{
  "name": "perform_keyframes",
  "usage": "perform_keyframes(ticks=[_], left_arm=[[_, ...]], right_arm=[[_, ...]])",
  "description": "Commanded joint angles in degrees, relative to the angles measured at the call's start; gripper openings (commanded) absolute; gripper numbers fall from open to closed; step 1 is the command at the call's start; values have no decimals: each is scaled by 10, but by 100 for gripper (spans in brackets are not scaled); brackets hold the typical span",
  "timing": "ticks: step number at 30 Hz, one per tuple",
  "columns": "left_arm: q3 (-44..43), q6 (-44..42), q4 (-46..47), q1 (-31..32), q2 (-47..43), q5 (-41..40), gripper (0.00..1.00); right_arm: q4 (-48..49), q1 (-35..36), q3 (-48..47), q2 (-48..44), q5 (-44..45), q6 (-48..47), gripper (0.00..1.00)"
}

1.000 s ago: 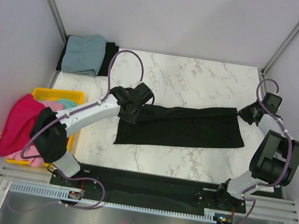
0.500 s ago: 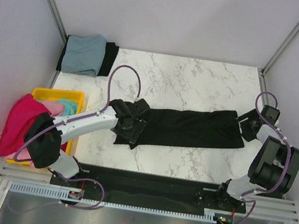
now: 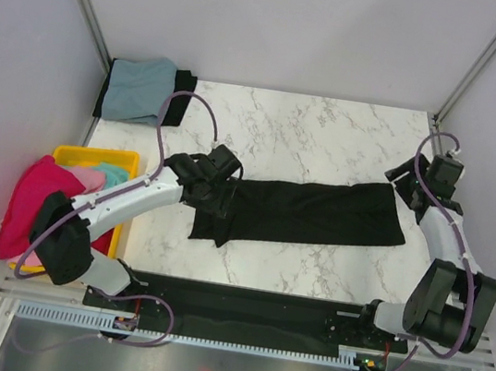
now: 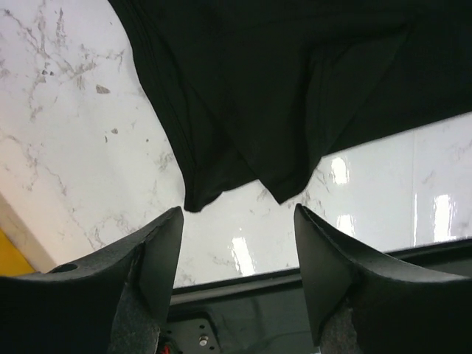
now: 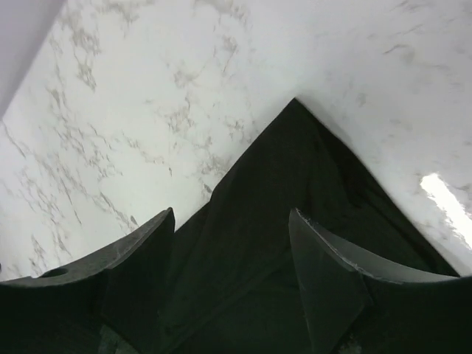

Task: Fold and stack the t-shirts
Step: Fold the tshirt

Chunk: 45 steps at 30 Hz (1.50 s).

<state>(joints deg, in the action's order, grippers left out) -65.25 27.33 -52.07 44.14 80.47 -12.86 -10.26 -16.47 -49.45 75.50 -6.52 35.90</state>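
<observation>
Hidden under the left gripper from above: the left end of the large black t-shirt. Runs off the top edge in the left wrist view (bottom edge in the right one). Mostly buried beneath the grey-blue t-shirt: a second black t-shirt.

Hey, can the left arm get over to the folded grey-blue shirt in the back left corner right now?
Probably yes. The left gripper is open and empty above the black shirt, and only bare table lies between it and the grey-blue shirt, though it's a stretch.
</observation>
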Motion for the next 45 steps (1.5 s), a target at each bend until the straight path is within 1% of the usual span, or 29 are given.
perform_keyframes(ticks=[1, 4, 6, 9, 10, 14, 19, 22, 23, 24, 25, 26, 27, 28, 29, 30, 31, 32, 33, 34, 35, 36, 37, 38, 39, 41, 42, 43, 45], left_arm=[[30, 33, 79, -46, 35, 24, 67], [45, 30, 114, -69, 78, 46, 64], [42, 27, 135, -77, 107, 59, 56], [31, 29, 152, -89, 160, 71, 52], [27, 30, 154, -92, 183, 73, 48], [-5, 32, 161, -106, 236, 56, 47], [-86, 19, 159, -134, 312, 70, 44], [-176, 1, 133, -152, 373, 71, 44], [-242, -10, 124, -163, 392, 72, 44], [-281, -14, 113, -168, 440, 73, 44], [-325, -18, 79, -173, 467, 76, 44], [-374, -21, 62, -184, 492, 80, 44], [-473, -30, 47, -187, 526, 91, 45], [-530, -37, 18, -191, 589, 100, 45], [-654, -46, -1, -198, 630, 108, 46], [-723, -50, -20, -202, 667, 125, 47], [-787, -53, -34, -206, 733, 152, 48], [-867, -52, -31, -214, 750, 176, 48], [-875, -52, -15, -218, 756, 221, 48], [-864, -54, 16, -220, 749, 239, 49], [-820, -62, 72, -221, 721, 253, 52], [-803, -67, 95, -220, 703, 259, 60], [-793, -70, 107, -221, 688, 256, 65], [-792, -73, 112, -222, 677, 253, 70], [-798, -80, 118, -223, 655, 252, 81], [-799, -92, 124, -228, 631, 259, 89], [-799, -97, 126, -229, 605, 259, 97], [-799, -101, 127, -230, 589, 260, 99], [-797, -119, 131, -237, 548, 258, 100]], right_arm=[[-7, 39, -17, 70, -7, -32, 71], [-20, 66, -24, 125, 26, -52, 68], [-15, 74, -12, 136, 31, -46, 68], [-8, 90, 8, 150, 35, -38, 68], [-6, 96, 13, 154, 41, -36, 68], [16, 142, 61, 170, 12, -12, 69], [70, 209, 136, 156, -44, 49, 69], [91, 252, 181, 119, -62, 86, 70], [97, 281, 200, 108, -63, 118, 70], [97, 301, 207, 86, -59, 143, 71], [98, 325, 215, 74, -53, 168, 71], [109, 387, 233, 61, -43, 194, 71], [129, 427, 240, 35, -32, 265, 71], [139, 470, 242, 26, -6, 296, 71], [134, 561, 233, 18, 11, 329, 73], [125, 606, 219, 6, 33, 363, 74], [112, 646, 179, 3, 61, 369, 75], [66, 707, 156, 2, 87, 369, 77], [49, 729, 134, 2, 98, 360, 78], [44, 746, 92, 4, 100, 342, 79], [12, 765, 64, 10, 94, 320, 81], [-28, 770, 32, 22, 106, 279, 82], [-61, 772, -25, 25, 123, 257, 83], [-87, 770, -48, 25, 172, 235, 86], [-135, 769, -69, 21, 208, 219, 87], [-171, 753, -117, 17, 256, 167, 91], [-177, 743, -131, 18, 264, 149, 91], [-183, 732, -156, 20, 268, 124, 93], [-184, 680, -172, 33, 261, 101, 93]])
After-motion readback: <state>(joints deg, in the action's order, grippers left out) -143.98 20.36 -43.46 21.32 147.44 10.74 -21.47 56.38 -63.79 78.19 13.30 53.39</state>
